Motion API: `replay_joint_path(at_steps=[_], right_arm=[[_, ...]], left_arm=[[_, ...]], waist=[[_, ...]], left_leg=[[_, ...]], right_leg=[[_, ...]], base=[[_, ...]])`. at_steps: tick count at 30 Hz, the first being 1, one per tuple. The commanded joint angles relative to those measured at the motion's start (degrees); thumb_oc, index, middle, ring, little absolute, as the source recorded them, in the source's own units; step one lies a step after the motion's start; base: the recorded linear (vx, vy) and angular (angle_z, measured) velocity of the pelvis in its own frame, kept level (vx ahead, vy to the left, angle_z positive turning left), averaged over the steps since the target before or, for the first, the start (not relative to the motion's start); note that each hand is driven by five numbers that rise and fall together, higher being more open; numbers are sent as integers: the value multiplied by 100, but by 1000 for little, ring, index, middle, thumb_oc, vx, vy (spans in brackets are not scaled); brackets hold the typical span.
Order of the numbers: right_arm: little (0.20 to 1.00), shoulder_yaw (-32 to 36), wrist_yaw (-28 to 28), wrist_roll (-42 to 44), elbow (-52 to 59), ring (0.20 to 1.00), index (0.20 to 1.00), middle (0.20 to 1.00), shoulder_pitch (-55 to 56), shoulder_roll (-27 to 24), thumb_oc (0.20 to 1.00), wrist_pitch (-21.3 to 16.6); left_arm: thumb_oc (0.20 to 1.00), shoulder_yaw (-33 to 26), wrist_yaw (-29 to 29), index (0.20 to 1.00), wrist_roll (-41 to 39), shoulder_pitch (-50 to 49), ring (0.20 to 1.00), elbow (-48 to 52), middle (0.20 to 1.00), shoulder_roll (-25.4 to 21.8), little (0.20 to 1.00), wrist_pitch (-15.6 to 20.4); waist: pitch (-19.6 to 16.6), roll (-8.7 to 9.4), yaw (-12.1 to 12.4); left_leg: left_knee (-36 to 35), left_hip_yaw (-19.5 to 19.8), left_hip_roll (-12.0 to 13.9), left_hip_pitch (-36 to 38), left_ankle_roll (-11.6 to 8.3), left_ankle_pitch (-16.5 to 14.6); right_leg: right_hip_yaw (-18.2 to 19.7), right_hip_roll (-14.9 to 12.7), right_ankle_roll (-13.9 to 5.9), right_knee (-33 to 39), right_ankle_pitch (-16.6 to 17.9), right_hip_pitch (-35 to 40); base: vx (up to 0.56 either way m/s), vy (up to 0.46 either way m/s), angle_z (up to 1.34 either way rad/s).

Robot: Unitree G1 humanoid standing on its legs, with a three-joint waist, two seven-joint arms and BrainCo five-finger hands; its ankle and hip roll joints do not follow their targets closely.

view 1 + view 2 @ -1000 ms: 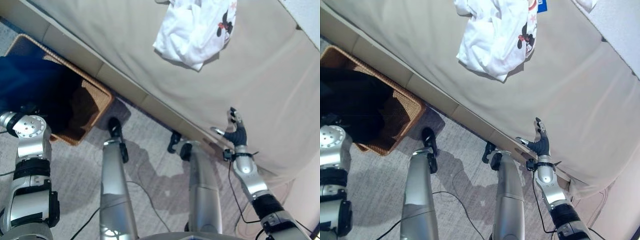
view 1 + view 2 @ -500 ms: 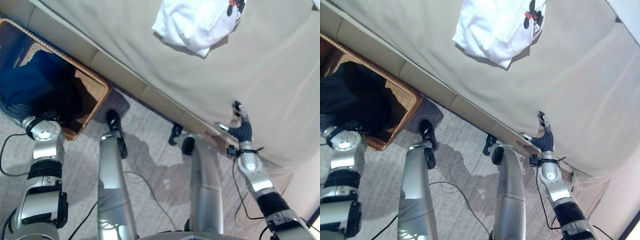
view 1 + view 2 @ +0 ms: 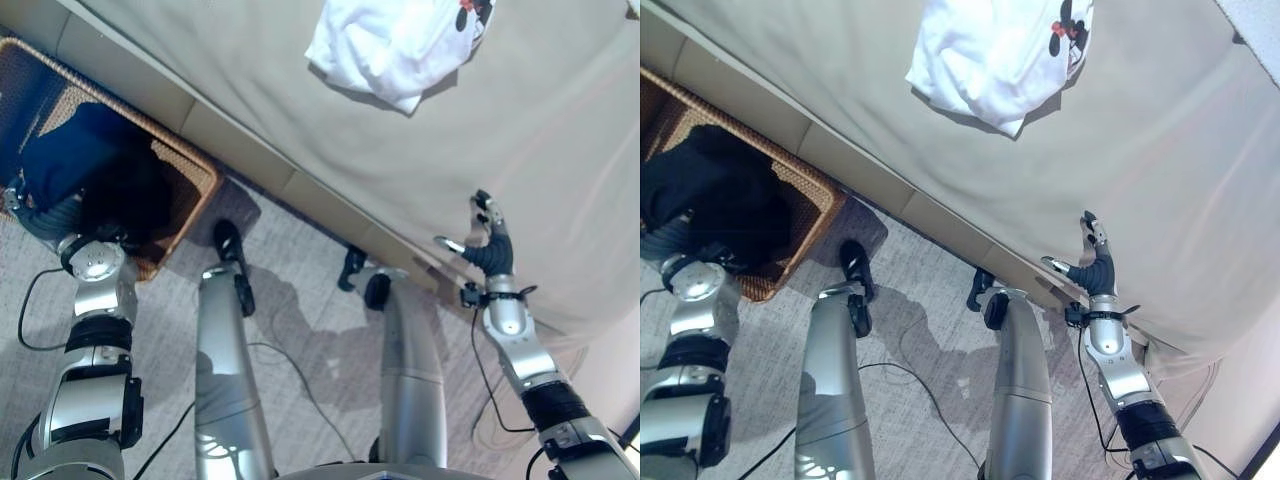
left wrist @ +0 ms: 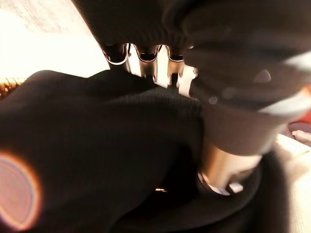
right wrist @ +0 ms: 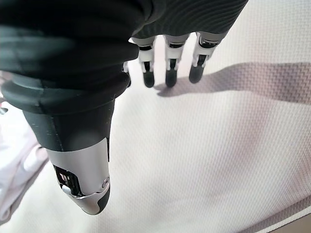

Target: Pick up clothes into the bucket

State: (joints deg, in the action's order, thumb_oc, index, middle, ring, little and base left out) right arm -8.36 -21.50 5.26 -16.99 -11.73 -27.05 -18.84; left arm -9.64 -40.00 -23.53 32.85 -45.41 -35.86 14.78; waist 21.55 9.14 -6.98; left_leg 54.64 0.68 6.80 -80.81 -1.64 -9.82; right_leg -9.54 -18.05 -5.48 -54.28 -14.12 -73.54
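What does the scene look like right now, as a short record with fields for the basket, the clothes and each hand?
basket: woven basket on the floor beside the bed
in basket: dark garment
left hand: left hand down in the basket, fingers buried in the dark garment
on bed: white shirt with a cartoon print, lying crumpled
right hand: right hand open over the bed's edge, holding nothing

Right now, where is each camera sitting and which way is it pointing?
Left eye view: on the head, looking down at the wicker basket, the bed and the white shirt; both arms show.
Right eye view: beside it, same scene, slightly shifted.
Left wrist view: on the left wrist, looking along the left hand into the dark clothes.
Right wrist view: on the right wrist, looking along the open right hand at the bed.
Shared: both eye views show the right hand above the bed.
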Motion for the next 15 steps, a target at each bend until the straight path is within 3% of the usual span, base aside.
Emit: replay_joint_path(at_steps=[1,5,6,9,15], right_arm=[[1000,257,5,199,199,1000,1000,1000,183,-257,1000,-123],[1000,293,67,183,118,1000,1000,1000,179,-258,1000,-84],[1000,328,120,196,91,1000,1000,1000,135,-284,1000,-68],[1000,392,223,171,37,1000,1000,1000,123,-273,1000,-117],[1000,431,303,89,33,1000,1000,1000,143,-279,1000,-139]], left_arm=[[1000,43,190,1000,-203,-117,1000,-441,1000,54,1000,36],[1000,244,555,1000,54,-331,1000,-443,1000,47,1000,-89],[1000,440,950,1000,214,-472,1000,-418,1000,-39,1000,-180],[1000,610,1244,1000,663,-825,1000,-251,1000,-167,1000,-136],[1000,540,1574,1000,554,-1196,1000,-253,1000,-67,1000,29]], waist=[[-453,-209,-41],[-526,-292,-16],[-541,-338,5],[-544,-397,66],[-490,-452,151]], left_leg=[[-368,298,-70,245,64,-78],[-534,273,-60,364,55,-10],[-696,253,-54,482,52,31],[-956,203,-25,735,38,109],[-1518,110,-10,1271,-11,295]], right_leg=[[198,153,-297,207,581,-125],[155,170,-313,321,635,-3],[137,178,-333,464,681,121],[129,184,-370,697,770,351],[96,148,-435,1188,944,857]], base=[[-12,22,-4],[-8,17,-1],[0,0,0],[-44,40,-4],[-40,29,-2]])
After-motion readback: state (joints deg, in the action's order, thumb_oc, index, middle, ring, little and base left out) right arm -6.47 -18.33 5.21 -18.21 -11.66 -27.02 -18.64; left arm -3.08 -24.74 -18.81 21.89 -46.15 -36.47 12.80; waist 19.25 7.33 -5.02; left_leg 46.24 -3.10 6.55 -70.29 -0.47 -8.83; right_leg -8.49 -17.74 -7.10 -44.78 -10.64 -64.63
